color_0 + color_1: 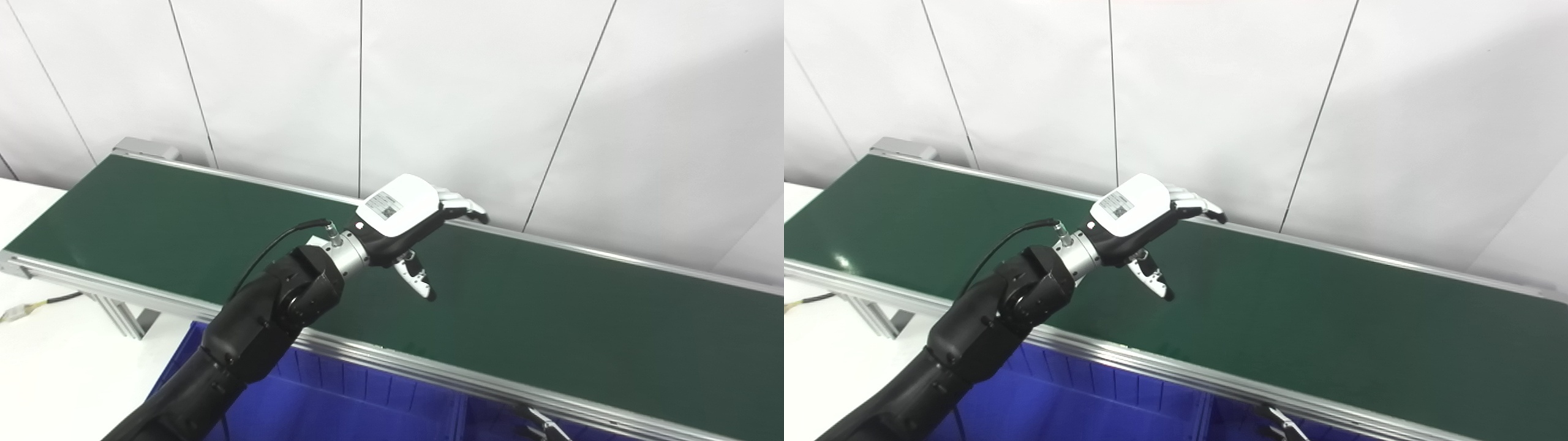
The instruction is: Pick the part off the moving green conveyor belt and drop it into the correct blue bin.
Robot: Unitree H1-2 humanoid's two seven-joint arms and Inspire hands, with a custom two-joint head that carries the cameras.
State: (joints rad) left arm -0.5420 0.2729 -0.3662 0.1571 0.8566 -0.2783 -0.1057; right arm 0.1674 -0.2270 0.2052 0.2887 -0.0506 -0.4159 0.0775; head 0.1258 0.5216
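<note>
The green conveyor belt (551,312) runs from the upper left to the lower right, and I see no part on it. My left hand (410,229) hangs above the middle of the belt, open and empty, with fingers stretched toward the wall and the thumb pointing down. It also shows in the right eye view (1145,226). A blue bin (343,404) sits below the belt's near edge. Of my right hand only some fingertips (542,425) show at the bottom edge, so its state is unclear.
A white panelled wall (465,92) stands right behind the belt. The belt has aluminium side rails (404,361) and stands on a white table (55,361). A cable with a connector (24,309) lies at the left. A divider (1203,413) splits the blue bin area.
</note>
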